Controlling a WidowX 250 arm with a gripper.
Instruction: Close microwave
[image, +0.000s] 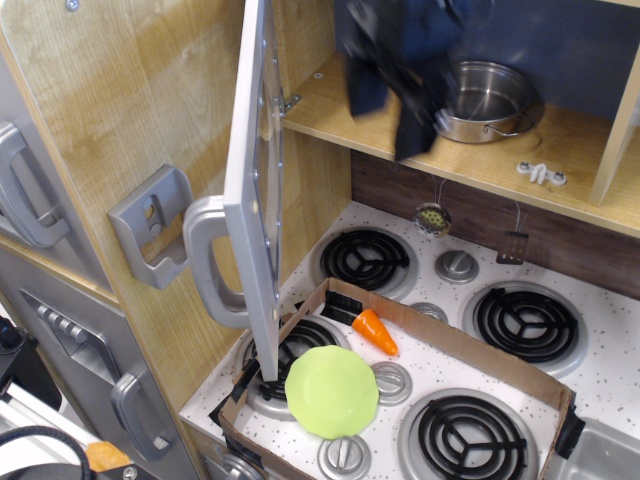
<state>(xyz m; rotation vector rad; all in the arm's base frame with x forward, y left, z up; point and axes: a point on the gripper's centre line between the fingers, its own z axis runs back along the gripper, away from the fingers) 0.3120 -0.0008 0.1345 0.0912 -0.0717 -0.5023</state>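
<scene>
The microwave door (255, 170) is silver-grey and stands wide open, seen almost edge-on, with its curved grey handle (207, 262) pointing left. Its wooden cavity (345, 105) lies open behind the door. My gripper (390, 108) is a dark, motion-blurred shape high in front of the cavity, just right of the door's top hinge. Its two fingers (364, 85) look spread apart and hold nothing. It does not touch the door.
A steel pot (487, 98) sits on the shelf to the gripper's right. Below, a cardboard box (450, 345) on the stove holds a green plate (331, 391) and an orange carrot (376, 331). Grey cabinet doors with grey handles (150, 222) are at left.
</scene>
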